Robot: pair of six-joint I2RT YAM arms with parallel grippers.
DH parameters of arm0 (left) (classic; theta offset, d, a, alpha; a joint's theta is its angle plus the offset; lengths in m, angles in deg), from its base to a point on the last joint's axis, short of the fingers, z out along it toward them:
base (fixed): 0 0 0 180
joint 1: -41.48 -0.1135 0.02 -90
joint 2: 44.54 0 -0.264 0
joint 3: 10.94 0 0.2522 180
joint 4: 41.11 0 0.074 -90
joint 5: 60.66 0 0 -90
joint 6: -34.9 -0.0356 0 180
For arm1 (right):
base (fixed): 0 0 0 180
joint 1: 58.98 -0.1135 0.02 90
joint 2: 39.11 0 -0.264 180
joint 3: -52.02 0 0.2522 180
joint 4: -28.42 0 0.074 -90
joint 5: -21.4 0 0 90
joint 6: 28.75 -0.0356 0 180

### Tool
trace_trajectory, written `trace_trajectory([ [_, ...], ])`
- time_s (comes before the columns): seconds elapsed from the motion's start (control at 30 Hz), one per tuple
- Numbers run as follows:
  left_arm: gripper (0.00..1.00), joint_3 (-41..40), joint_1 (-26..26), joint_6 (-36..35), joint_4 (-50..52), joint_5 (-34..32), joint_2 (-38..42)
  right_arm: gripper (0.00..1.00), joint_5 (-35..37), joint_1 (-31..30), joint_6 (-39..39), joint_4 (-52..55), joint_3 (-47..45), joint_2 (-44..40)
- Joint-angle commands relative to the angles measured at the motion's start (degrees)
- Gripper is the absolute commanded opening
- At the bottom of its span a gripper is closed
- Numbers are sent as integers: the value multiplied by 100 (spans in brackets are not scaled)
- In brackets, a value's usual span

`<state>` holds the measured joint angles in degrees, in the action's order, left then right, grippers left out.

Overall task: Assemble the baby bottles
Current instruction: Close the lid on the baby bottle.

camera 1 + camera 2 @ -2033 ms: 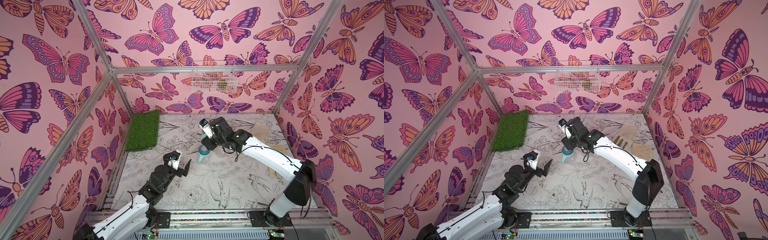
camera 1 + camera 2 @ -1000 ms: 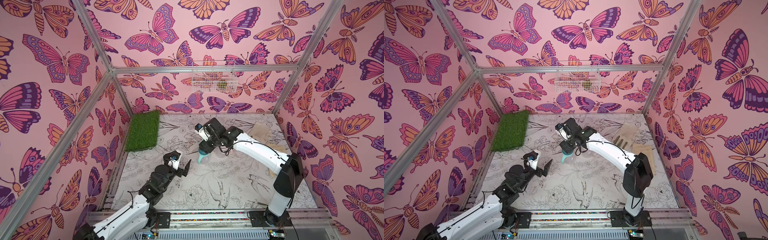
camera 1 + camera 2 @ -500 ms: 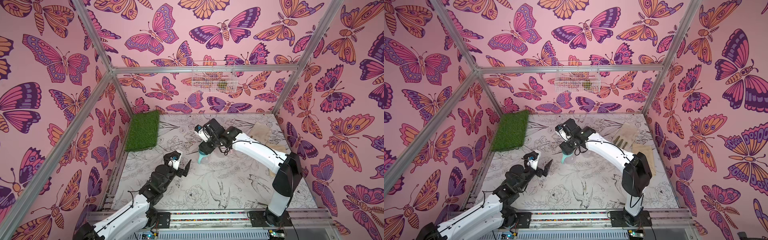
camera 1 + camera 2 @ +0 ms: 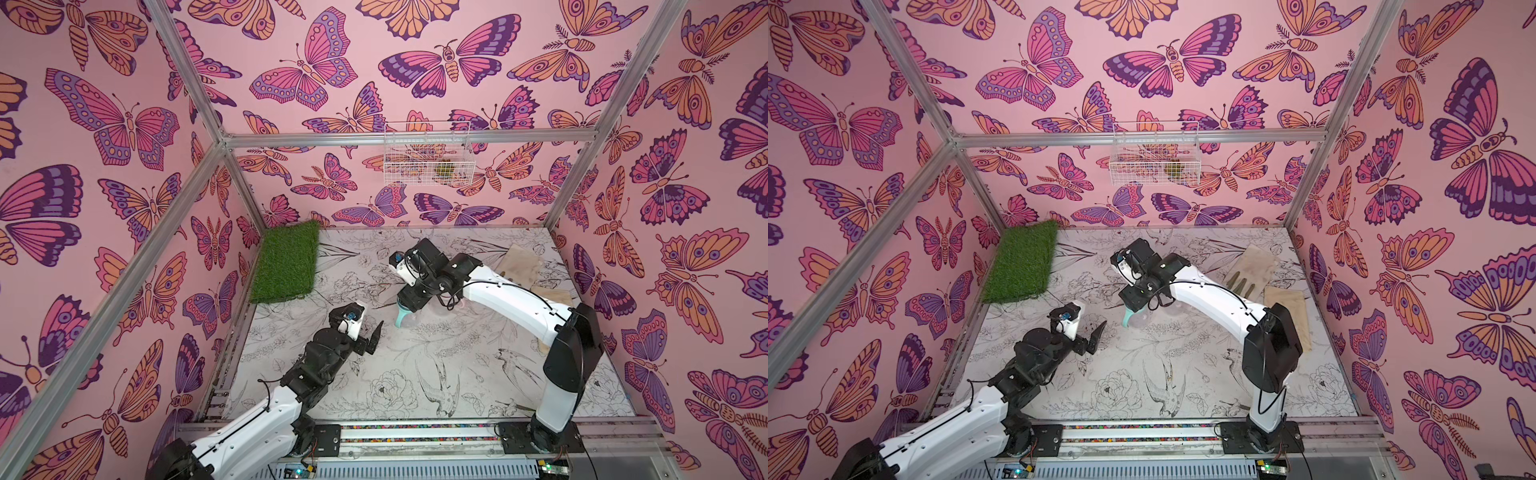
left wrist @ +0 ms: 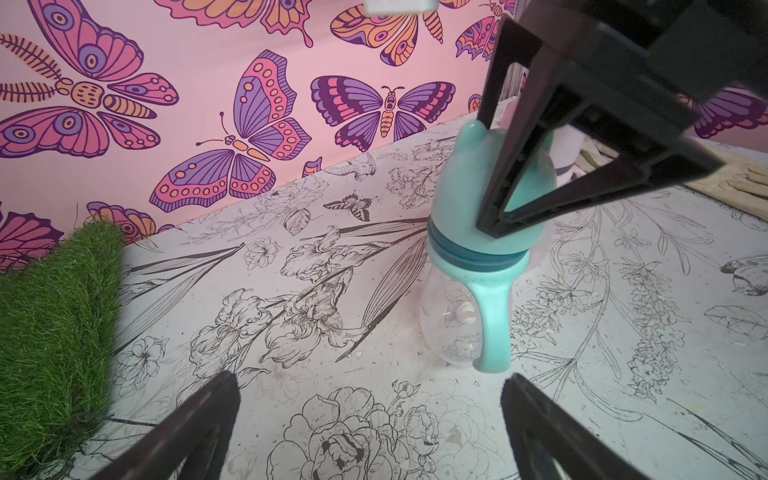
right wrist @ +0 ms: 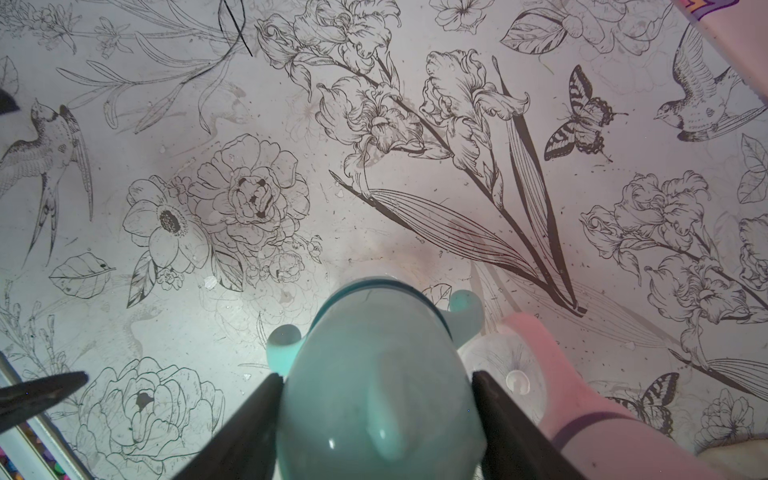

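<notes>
A teal baby bottle (image 4: 402, 318) (image 4: 1126, 318) stands upright on the floral table, a clear body under a teal handled ring and dome cap (image 5: 469, 216). My right gripper (image 4: 409, 301) (image 4: 1133, 303) (image 6: 374, 374) comes down over it, shut on the cap (image 6: 374, 407) with a finger against each side. Right beside it are a pink handle (image 6: 536, 345) and a clear bottle body (image 6: 498, 365) of the pink set, mostly hidden under the right arm in both top views. My left gripper (image 4: 370, 332) (image 4: 1088, 332) (image 5: 372, 380) hangs open and empty just in front of the teal bottle.
A green turf mat (image 4: 286, 262) lies at the back left corner. Beige gloves (image 4: 519, 266) lie at the back right, with a flat tan piece (image 4: 1287, 316) nearer. A white wire basket (image 4: 426, 153) hangs on the back wall. The arm rail (image 4: 415, 432) runs along the front edge.
The right arm's elbow swung in toward the middle and the right gripper came down onto the teal bottle's cap. The left arm has not moved.
</notes>
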<state>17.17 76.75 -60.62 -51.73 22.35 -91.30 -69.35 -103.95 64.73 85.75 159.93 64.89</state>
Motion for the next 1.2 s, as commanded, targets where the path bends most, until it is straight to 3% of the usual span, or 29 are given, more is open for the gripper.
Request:
trace_trajectory([
  [0.0,100,104,-28,-46,-123,101,-56,70,-31,32,83,47,63,94],
  [0.9,100,104,-28,-72,-107,162,-84,71,-214,41,161,442,333,390],
  [1.17,100,123,-24,-73,-67,129,-61,85,-216,73,152,154,201,174],
])
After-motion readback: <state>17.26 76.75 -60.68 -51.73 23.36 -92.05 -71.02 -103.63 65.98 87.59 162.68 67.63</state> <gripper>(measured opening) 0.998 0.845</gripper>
